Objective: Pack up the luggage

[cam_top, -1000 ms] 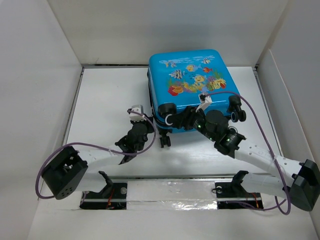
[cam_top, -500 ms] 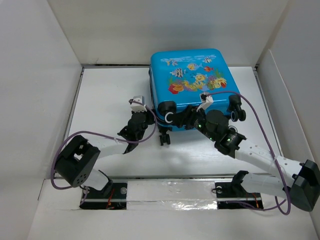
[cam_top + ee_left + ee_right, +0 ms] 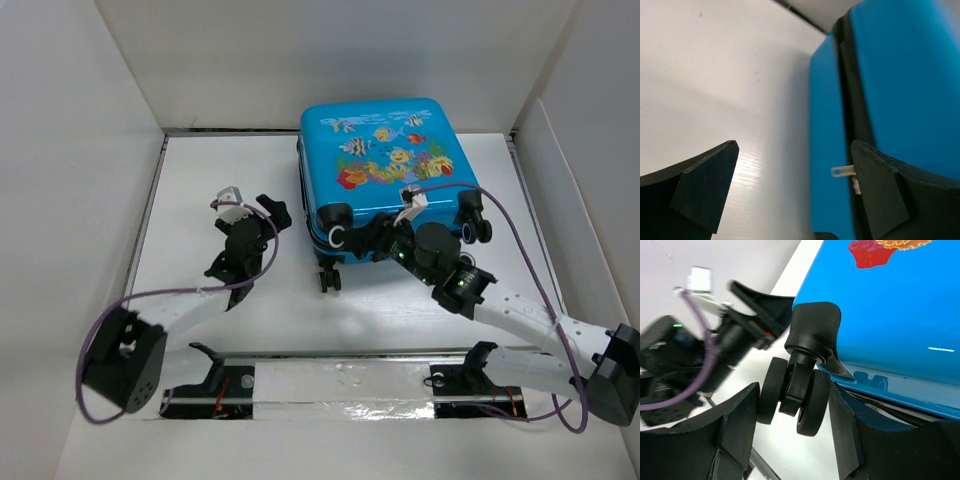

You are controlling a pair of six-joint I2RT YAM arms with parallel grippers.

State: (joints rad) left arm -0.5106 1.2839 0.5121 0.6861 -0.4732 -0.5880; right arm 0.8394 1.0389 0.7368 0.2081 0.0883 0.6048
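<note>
Two hands at work, your left hand (image 3: 794, 145) spread apart beside the luggage (image 3: 385, 150), right hand (image 3: 792, 390) clamped on a black wheel (image 3: 812, 402), that grip clear only from its wrist view.

- The luggage (image 3: 385, 165) has a glossy, smooth, hard plastic shell.
- Its wheels (image 3: 790, 395) are smooth black plastic with a dull sheen.
- The left gripper (image 3: 793, 145) has matt black plastic fingers (image 3: 700, 185).
- The table (image 3: 190, 180) is matt white and finely grained.
- At 6 o'clock, a strip of tape (image 3: 340, 410) is shiny, crinkled silver foil.
</note>
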